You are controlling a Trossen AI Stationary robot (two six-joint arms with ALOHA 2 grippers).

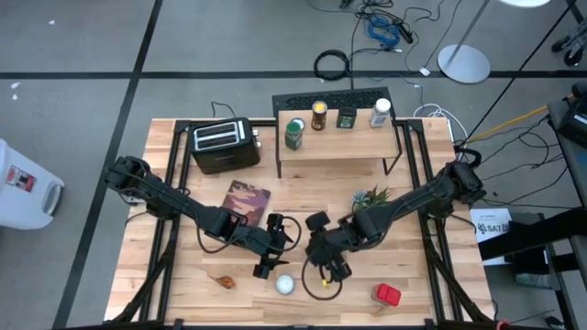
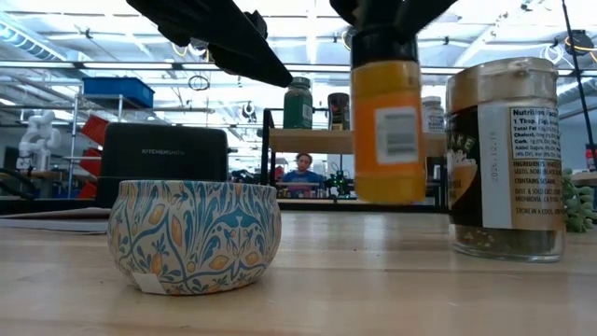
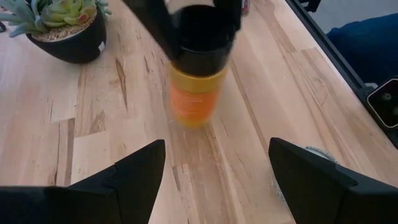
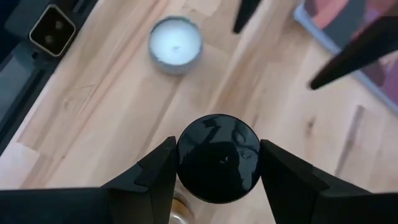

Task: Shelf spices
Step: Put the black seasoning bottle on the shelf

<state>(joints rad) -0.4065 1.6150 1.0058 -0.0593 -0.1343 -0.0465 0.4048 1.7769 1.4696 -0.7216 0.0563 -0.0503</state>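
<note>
A yellow spice jar (image 2: 387, 140) with a black cap hangs in my right gripper (image 1: 326, 270), near the table's near edge. My left gripper (image 1: 266, 261) hovers open just left of it, touching nothing; its fingers frame the jar (image 3: 196, 93) in the left wrist view. A round patterned tin (image 2: 194, 235) with a white top (image 4: 175, 43) sits on its base on the table. A dark-labelled jar (image 2: 508, 159) stands upright on the table to the right. The wooden shelf (image 1: 339, 145) at the far side carries several jars (image 1: 319, 115). My right gripper pinches the yellow jar's black cap (image 4: 217, 158) between its two fingers (image 4: 155, 177), one on each side, coming from above and pointing down. The jar hangs upright below the fingers, its base (image 2: 387, 196) lifted clear of the table.
A black toaster (image 1: 220, 145) stands left of the shelf. A reddish book (image 1: 246, 200) and a potted plant (image 1: 371, 197) lie mid-table. A red-topped item (image 1: 387, 294) and a small orange-brown thing (image 1: 223, 280) sit near the near edge. A person (image 2: 303, 168) shows beyond the table.
</note>
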